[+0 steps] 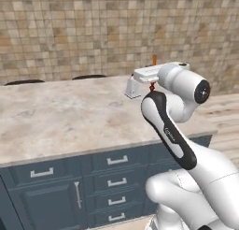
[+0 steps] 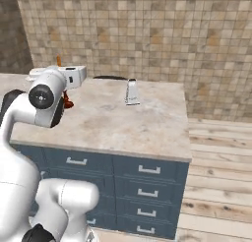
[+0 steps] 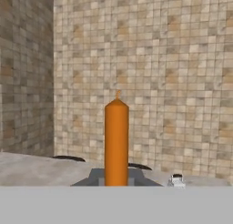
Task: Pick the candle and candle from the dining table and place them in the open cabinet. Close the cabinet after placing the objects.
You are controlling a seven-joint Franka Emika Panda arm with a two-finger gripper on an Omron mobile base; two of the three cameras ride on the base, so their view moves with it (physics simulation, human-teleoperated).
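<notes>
Plainly, from the left base view the gripper [image 1: 150, 86] sits low over the far side of the desk [image 1: 60, 117], the metal grater [image 1: 132, 88] just left of it and the candle [image 1: 154, 60] poking up behind the hand. From the right base view, the candle's red foot [image 2: 67, 104] shows below the hand. From the hand view, the orange candle [image 3: 117, 143] stands upright straight ahead of the gripper; whether its fingers pinch it, I cannot tell.

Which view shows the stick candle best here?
The hand view: the candle stands upright and centred, orange shaft and wick clear. In both base views the arm hides most of it, leaving only its tip and foot showing.
</notes>
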